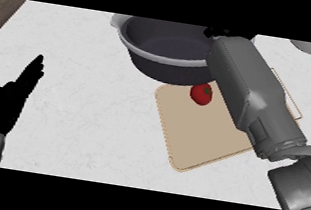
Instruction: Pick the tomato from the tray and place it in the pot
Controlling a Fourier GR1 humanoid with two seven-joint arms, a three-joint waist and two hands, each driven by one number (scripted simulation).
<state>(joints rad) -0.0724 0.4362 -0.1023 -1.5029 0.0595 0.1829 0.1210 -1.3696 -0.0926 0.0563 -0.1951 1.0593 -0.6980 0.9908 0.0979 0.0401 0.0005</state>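
The tomato (202, 94) showed over the far end of the beige tray (190, 142), just on the near side of the dark pot (162, 70) and close against the left flank of the right forearm (251, 86). Whether it sat on the tray or was already lifted off it could not be told. The right hand (227, 34) lay farther away, by the pot's far right rim, mostly hidden behind its own forearm, so whether it was clenched, released or grasping anything could not be told either. The left hand (9, 98) rested open at the near left of the white counter (85, 91), well apart from the work.

The step in hand appeared to be getting the tomato to the pot, and the task looked unfinished, since the pot's inside showed nothing red. To do it well, the robot would have needed the hand itself, not the forearm, over the tomato, since a round fruit rolls when brushed from the side. A grasp from above, with thumb and fingers on opposite sides, would have suited it. The lift would have had to clear the pot's pale rim before moving far, and the release should have come low over the pot's middle, so that the tomato neither struck the rim nor bounced out
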